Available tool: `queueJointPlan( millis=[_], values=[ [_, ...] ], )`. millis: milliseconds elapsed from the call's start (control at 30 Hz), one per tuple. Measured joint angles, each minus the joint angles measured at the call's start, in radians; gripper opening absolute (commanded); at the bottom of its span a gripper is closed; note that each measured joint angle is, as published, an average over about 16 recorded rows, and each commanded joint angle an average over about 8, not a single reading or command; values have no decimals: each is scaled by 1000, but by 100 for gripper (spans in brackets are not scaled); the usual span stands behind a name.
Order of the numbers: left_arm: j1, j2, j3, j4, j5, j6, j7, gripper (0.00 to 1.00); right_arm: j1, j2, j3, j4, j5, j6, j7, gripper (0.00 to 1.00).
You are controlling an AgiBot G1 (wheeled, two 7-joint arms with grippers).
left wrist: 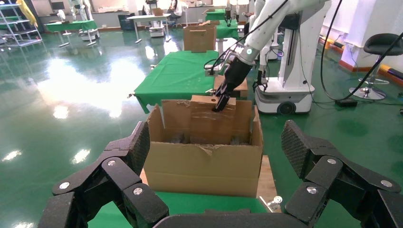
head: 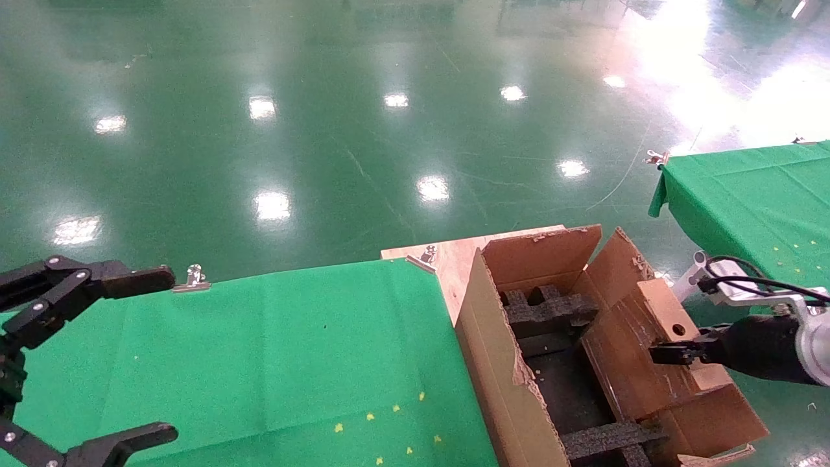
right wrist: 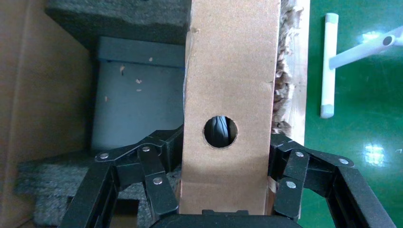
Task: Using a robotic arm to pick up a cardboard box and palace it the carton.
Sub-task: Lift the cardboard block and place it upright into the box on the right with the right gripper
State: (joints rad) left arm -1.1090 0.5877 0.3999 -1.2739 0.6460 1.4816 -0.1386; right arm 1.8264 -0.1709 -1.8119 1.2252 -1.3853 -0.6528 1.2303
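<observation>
Right pincer (right wrist: 223, 190) clamped on small box (head: 655, 344), box upright, partly down inside carton (head: 506, 363) against far-side wall, above black foam (head: 551, 311). Pick done; lowering and release remain. Left pincer (head: 97, 350) wide open, empty, over green table (head: 292, 363).

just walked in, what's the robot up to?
The right gripper is shut on a small cardboard box, holding it on edge inside the big carton, against the far-right wall above the black foam inserts. The box is not released yet. The left gripper is open and idle over the green table, beside the carton.
</observation>
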Motion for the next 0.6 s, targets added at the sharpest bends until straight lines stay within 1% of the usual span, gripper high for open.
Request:
queueJointPlan(
  millis=[300, 600],
  values=[
    [0, 0, 0, 0, 0, 0, 0, 100, -75, -83, -26, -76, 43, 72, -23, 0],
    [0, 0, 1, 0, 0, 0, 0, 100, -150, -169, -35, -170, 100, 123, -67, 0]
  ],
)
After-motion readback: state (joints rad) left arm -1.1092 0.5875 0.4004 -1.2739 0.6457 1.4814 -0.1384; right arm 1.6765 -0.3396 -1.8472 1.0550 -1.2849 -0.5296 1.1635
